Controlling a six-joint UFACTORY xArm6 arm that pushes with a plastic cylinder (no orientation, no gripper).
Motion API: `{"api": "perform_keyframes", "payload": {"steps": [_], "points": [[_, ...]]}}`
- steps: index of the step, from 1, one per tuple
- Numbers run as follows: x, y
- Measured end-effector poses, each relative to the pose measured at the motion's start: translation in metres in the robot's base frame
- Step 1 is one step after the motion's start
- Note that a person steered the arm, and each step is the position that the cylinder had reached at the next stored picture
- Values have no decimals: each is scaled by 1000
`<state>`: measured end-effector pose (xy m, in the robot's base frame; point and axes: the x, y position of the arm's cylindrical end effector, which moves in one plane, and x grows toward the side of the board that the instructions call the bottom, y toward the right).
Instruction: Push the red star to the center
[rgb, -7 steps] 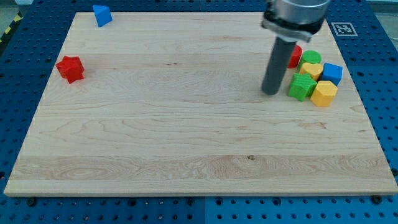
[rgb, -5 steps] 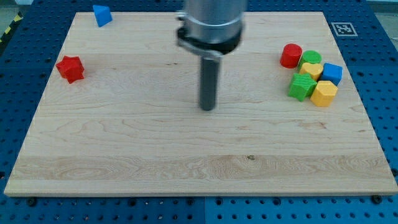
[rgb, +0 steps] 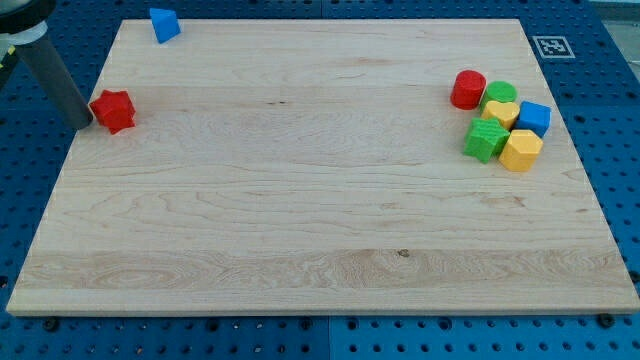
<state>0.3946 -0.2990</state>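
Tip (rgb: 84, 122) touches red star (rgb: 113, 110) leftward; bare wooden board (rgb: 300, 200) lies toward center.

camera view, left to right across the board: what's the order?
my tip → red star → blue block → red cylinder → the cluster's remaining blocks, which overlap in order, ending with the blue cube.

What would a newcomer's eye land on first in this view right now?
Probably my tip at the board's left edge, right beside the red star on its left side. Next, the tight cluster of blocks near the view's right edge: red, green, yellow and blue. A lone blue block sits at the top left.
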Motion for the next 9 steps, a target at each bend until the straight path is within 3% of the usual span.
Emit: {"api": "perform_keyframes", "payload": {"steps": [4,9], "points": [[-34,114],[27,411]]}}
